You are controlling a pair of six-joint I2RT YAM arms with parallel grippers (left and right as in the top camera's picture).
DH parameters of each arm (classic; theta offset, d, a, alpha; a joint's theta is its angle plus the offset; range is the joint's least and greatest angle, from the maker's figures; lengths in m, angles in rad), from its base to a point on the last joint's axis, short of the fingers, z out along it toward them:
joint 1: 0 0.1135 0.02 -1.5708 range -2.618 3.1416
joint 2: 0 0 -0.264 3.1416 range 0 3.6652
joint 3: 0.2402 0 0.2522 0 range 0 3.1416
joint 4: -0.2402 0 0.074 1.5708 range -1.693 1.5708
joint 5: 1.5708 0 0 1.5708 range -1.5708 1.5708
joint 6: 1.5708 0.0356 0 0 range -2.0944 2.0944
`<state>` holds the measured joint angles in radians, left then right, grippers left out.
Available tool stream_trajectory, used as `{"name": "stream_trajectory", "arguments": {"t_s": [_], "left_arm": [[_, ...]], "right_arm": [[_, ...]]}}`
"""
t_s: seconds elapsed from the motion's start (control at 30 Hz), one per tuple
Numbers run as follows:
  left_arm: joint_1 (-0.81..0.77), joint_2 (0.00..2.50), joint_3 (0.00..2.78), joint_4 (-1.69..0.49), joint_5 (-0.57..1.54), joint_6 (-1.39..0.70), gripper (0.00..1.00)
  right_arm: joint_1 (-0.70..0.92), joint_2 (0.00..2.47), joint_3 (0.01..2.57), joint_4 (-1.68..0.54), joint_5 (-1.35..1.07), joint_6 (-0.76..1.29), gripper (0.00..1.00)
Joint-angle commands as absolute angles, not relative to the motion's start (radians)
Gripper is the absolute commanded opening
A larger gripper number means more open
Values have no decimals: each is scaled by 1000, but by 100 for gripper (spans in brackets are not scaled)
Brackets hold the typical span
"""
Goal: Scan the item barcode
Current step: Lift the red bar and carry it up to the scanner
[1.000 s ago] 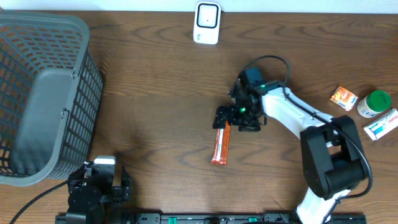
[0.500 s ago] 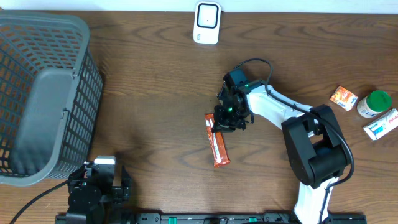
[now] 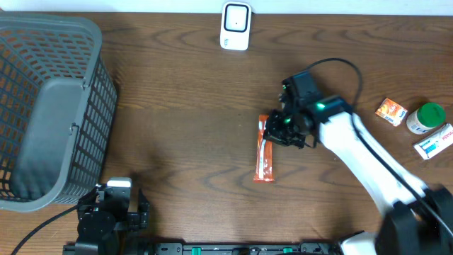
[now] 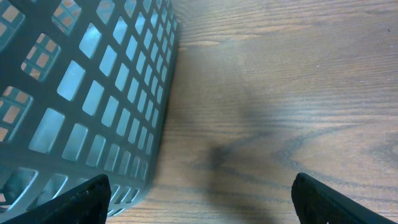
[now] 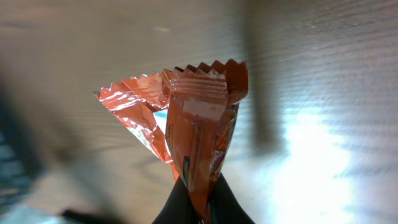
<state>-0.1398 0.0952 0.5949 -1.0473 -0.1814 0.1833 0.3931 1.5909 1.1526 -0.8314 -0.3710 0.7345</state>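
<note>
The item is a long orange snack wrapper (image 3: 265,159), held lengthways just left of my right gripper (image 3: 282,132) in the overhead view. In the right wrist view the wrapper (image 5: 202,124) is pinched at one end between the black fingers of my right gripper (image 5: 200,205), which is shut on it, and its crimped far end points away from the camera. No barcode is visible on it. A white scanner (image 3: 236,26) stands at the back edge of the table. My left gripper (image 4: 199,200) is open near the front left corner, holding nothing.
A large grey mesh basket (image 3: 49,106) fills the left side and sits close to the left gripper, where its wall (image 4: 93,93) shows. At the far right lie a small orange box (image 3: 391,111), a green-capped bottle (image 3: 427,117) and a white-and-blue box (image 3: 433,143).
The right gripper shut on the wrapper's end, then lifted it and carried it to the right. The right arm now reaches in from further right. The left arm has not moved.
</note>
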Motion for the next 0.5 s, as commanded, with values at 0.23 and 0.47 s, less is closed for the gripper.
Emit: {"name": "stream_trajectory", "arguments": {"t_s": [0.23,0.47], "left_arm": [[-136,91,594,-1047,-176,185,92],[-136,91,594,-1047,-176,185,92]], "right_arm": [[394,1376,1158,-765,-529,1114,1],[392,1325,1158,-756,-617,1090,1]]}}
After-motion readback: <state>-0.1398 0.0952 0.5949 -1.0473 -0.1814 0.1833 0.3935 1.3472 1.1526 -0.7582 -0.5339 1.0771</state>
